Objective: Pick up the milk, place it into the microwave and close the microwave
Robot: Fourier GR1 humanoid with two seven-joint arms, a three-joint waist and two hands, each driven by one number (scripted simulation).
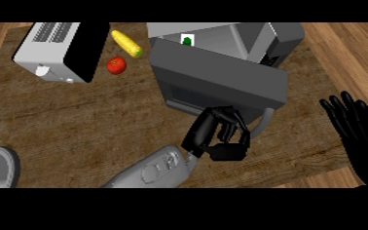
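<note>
1. The wooden counter (79, 122) fills the view, and everything stands on it.
2. The microwave (280, 36) is placed at the far edge, right of the middle. Its door (223, 75) is swung open toward the near edge, so the inside is seen only above the door.
3. The toaster (50, 53) is set near the far left corner, well apart from the microwave.
4. The left hand (219, 139) is found at the near edge of the door, just beside the pale handle (266, 117). Its fingers are curled together and nothing is seen held in them. Whether the handle is touched cannot be told.
5. The right hand (350, 126) rests at the right edge of the counter, with the fingers spread and straight, holding nothing.
6. A corn cob (126, 44) and a tomato (116, 65) lie between the toaster and the microwave, near each other but not touching.
7. The milk (187, 39) is seen as a small white carton with a green mark. It stands upright already inside the microwave, at the left of the opening.
8. The carton is judged to be rather light, with thin smooth walls that give when squeezed. It is best taken round its flat sides, at the middle of its height.
9. Only the closing seems to be left. The door is stiff and turns on its hinge, so it is best pushed at its free edge, near the handle.
</note>
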